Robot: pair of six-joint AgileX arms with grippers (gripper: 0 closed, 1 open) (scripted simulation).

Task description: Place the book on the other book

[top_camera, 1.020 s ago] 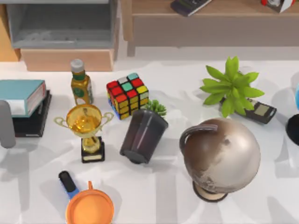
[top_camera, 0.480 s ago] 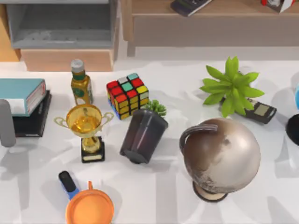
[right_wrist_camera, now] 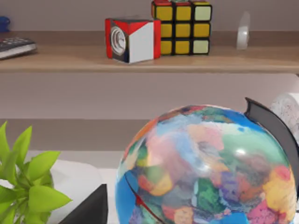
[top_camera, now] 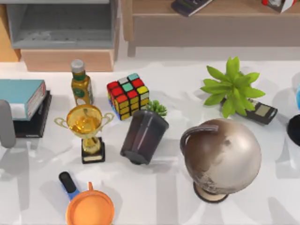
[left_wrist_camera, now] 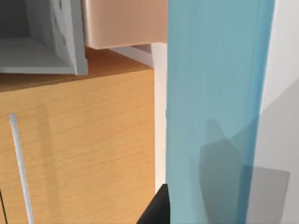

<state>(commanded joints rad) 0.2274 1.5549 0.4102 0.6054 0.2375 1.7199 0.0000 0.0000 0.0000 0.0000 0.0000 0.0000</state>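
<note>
Already teal book (top_camera: 19, 96) lying atop black book (top_camera: 33, 119), left end effector's grip impossible to tell

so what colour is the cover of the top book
Teal-blue cover on the top book, clearest in the top view.

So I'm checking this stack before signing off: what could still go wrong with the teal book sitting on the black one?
1. The teal book sits on the black book at the table's far left edge, askew; a nudge could slide it off.
2. The left arm stands right beside the stack, so pulling away might drag the teal book.
3. The bottle and trophy stand close by and could be tipped.
</note>
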